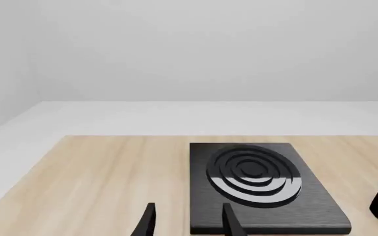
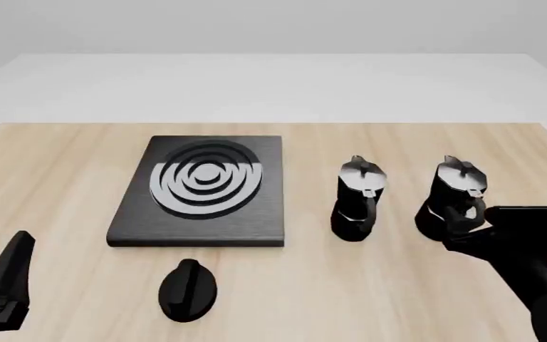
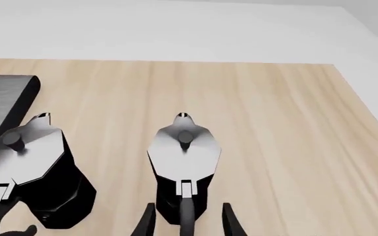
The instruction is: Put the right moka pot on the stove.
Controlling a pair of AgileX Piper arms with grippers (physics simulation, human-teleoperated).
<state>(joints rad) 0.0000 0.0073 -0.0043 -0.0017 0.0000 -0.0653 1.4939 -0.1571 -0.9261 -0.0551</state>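
Right pot (image 2: 456,192) stands upright on the worktop (image 2: 369,285), beside its twin (image 2: 358,199), well right of the stove (image 2: 202,189). Your right gripper (image 3: 185,221) sits open astride its handle, gripping nothing yet. Your left gripper (image 1: 189,221), open and empty, is far off. Nothing sits on the stove.

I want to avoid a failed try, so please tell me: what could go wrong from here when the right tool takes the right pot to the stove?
1. The right tool is open around the handle of the right pot; closing on that thin handle alone, the pot might swing or tip.
2. The left pot stands between it and the stove, so a low carry may knock it over.
3. The knob lies just before the stove and could be hit.
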